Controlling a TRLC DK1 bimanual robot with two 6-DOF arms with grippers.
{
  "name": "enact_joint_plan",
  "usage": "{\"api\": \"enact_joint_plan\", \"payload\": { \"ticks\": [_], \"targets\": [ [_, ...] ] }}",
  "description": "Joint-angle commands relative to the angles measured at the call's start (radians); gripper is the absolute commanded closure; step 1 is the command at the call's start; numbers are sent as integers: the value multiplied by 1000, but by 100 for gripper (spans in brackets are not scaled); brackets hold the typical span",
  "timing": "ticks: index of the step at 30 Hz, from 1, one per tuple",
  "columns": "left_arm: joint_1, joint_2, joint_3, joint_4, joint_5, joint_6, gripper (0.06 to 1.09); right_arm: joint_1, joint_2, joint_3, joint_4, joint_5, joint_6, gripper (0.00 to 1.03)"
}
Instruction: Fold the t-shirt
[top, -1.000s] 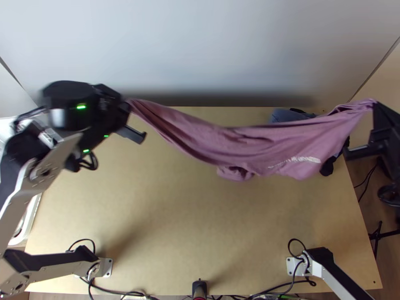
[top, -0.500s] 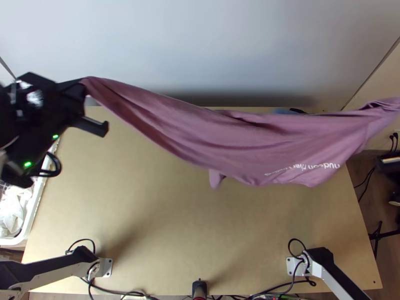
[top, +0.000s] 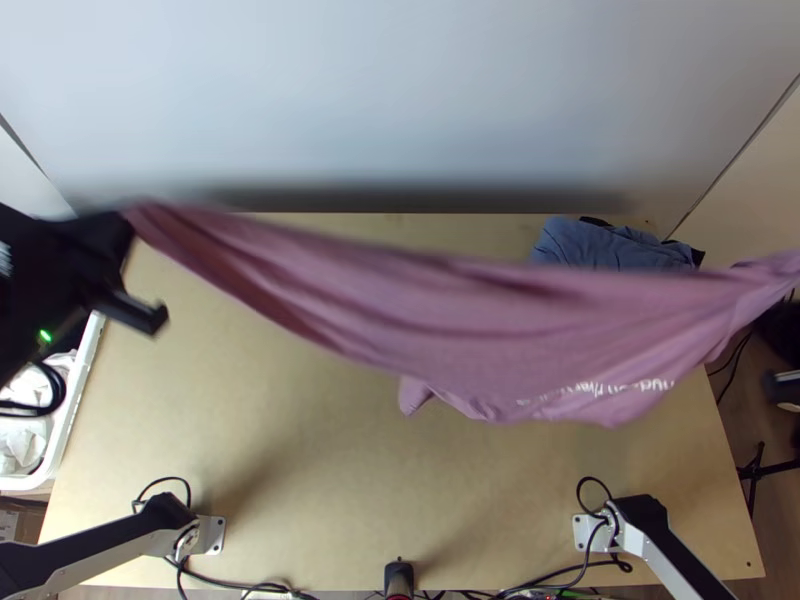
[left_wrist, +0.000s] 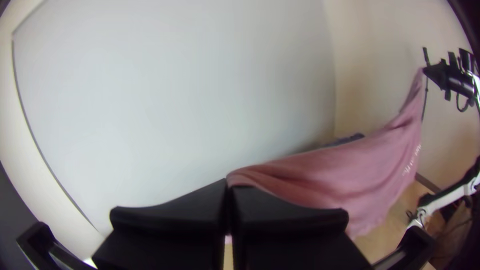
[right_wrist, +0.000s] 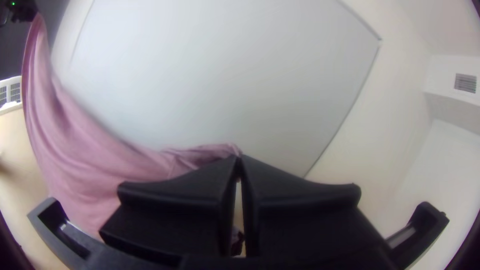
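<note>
– Where does your t-shirt (top: 480, 345) lie just now, would you say?

– It's up over the wooden table (top: 300, 480), stretched sideways between your two claws and sagging in the middle in long, soft creases. You can see white lettering near its lower edge, toward your right side, and a small flap drooping nearer your left

– And your left claw (top: 127, 216)?

– Closed on the shirt: in its wrist view the two black fingers (left_wrist: 172, 220) are together, with one gathered end of the cloth pinched at their tips

– What about your right claw (top: 780, 387)?

– That one is closed too. Its wrist view shows the fingers (right_wrist: 300, 215) pressed together, with the opposite end of your shirt nipped at the tips

– So does your shirt touch the table anywhere?

– No, it's hanging clear. Behind it you have some bunched blue cloth (top: 600, 245) at the far edge, on your right, and a white bin (top: 80, 400) of pale cloth beside the table's left edge
</note>
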Motion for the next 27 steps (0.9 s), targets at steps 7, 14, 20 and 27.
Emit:
{"api": "enact_joint_plan", "payload": {
  "ticks": [7,14,20,27],
  "targets": [
    [-80,-111,-328,-165,271,-109,105,42,15,-127,-178,-105,63,100],
    [-126,-88,-372,-248,516,-158,102,63,64,-143,-86,-105,82,100],
    [-189,-43,-481,-243,516,-187,75,70,66,-234,-70,-103,94,100],
    [-172,78,-421,-178,417,-195,12,83,20,-378,47,-103,86,100]
  ]
}}
